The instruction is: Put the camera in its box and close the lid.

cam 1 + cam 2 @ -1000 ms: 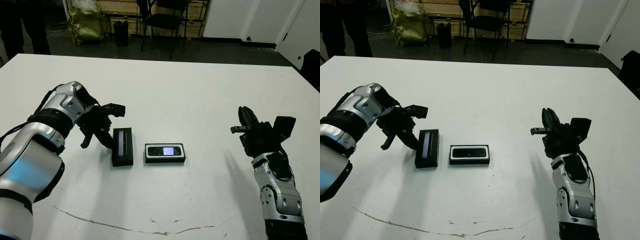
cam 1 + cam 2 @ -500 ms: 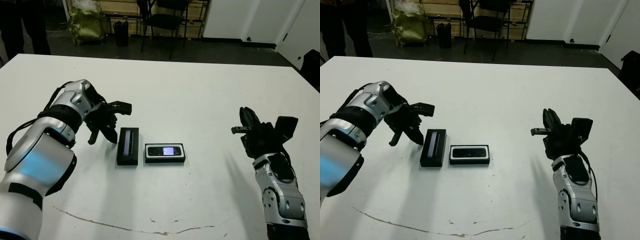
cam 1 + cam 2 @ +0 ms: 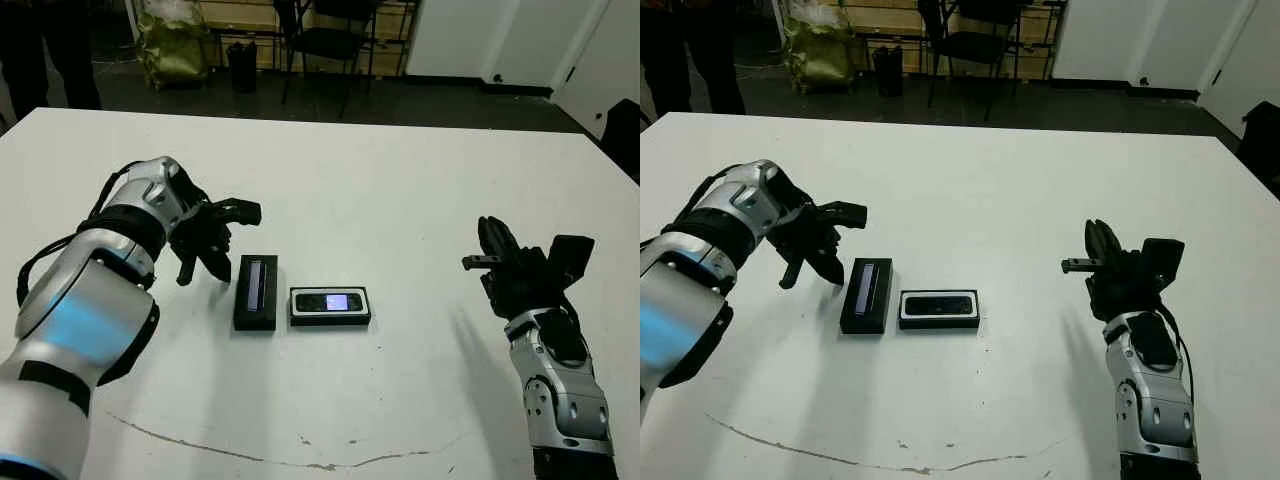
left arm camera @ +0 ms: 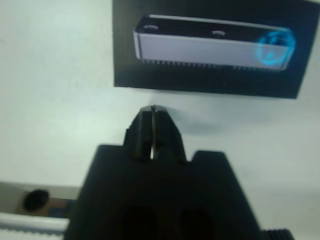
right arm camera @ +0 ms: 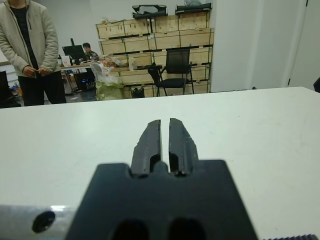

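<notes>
At the centre of the white table [image 3: 400,200] we see the box [image 3: 330,306], a shallow black tray with a white lining, and the camera [image 3: 331,301] lies inside it, its small bluish-white screen facing up. Just beside the box, at its 9 o'clock, lies the lid [image 3: 256,292], a flat black cover with a long bluish-grey strip along its top. The lid runs lengthwise from 12 to 6 o'clock while the box runs from 9 to 3, so the two sit at right angles, close together but apart; the box is uncovered.

Our left gripper [image 3: 205,262] hovers at about 10 o'clock from the lid, near its far left corner. In the left wrist view its two black fingers [image 4: 145,131] are pressed together with nothing between them, their tips just short of the lid's long edge, and the pale strip [image 4: 212,48] fills the space beyond.

Our right gripper [image 3: 492,250] stands well apart at 3 o'clock from the box, over bare table. In the right wrist view its fingers [image 5: 148,142] are drawn almost together, only a thin slit between them, and they pinch nothing. Beyond the table's far edge that view shows a person [image 5: 29,47] in a pale jacket standing, a black chair [image 5: 172,70] and shelves of wooden crates [image 5: 150,32].
</notes>
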### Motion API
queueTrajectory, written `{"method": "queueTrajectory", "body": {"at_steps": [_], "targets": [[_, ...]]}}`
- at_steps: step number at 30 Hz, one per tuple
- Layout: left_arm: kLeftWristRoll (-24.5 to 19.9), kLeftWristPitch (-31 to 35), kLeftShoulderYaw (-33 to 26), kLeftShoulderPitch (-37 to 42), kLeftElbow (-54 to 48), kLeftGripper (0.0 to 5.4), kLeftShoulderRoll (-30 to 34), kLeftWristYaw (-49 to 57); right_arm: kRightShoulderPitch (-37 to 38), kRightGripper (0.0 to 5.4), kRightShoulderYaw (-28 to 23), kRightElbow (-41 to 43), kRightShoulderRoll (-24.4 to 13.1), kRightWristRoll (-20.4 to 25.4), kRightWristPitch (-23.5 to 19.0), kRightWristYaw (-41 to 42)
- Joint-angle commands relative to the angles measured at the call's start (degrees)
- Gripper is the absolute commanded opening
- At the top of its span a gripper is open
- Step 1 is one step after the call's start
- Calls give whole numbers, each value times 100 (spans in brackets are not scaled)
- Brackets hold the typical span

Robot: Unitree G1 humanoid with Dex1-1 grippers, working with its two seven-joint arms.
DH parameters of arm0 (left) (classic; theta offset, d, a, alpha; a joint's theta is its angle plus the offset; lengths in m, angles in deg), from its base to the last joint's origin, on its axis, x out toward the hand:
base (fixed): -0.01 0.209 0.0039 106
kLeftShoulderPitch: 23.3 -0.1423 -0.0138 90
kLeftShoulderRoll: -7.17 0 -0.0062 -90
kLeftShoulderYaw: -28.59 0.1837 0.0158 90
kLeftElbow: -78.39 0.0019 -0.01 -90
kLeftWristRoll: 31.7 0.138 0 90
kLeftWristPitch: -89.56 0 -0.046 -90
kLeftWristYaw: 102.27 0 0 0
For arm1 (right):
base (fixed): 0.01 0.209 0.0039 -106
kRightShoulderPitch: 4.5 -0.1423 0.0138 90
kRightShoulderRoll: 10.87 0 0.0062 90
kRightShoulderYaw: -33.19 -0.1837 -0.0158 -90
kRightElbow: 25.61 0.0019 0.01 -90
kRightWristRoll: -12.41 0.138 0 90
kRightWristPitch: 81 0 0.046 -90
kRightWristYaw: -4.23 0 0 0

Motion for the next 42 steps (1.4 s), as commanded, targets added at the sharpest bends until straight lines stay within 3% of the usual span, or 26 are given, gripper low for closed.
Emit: {"method": "queueTrajectory", "body": {"at_steps": [1,14,23,32,36,42], "targets": [[104,-144,-17,40,108,0,-51,124,65,1,-6,-15,-49,-33,-120,-33],[184,-484,-27,45,184,0,-219,513,54,1,-74,-205,-70,3,122,185],[158,-41,-98,222,261,0,-470,478,48,1,-56,-21,-68,-1,-27,103],[178,-376,-87,272,217,0,-572,609,74,1,-31,168,-59,18,-214,49],[138,-208,-121,311,266,0,-688,555,73,1,-11,204,-83,-32,-282,23],[204,-439,-58,338,244,0,-817,619,70,1,-57,-76,-68,-25,-43,121]]}}
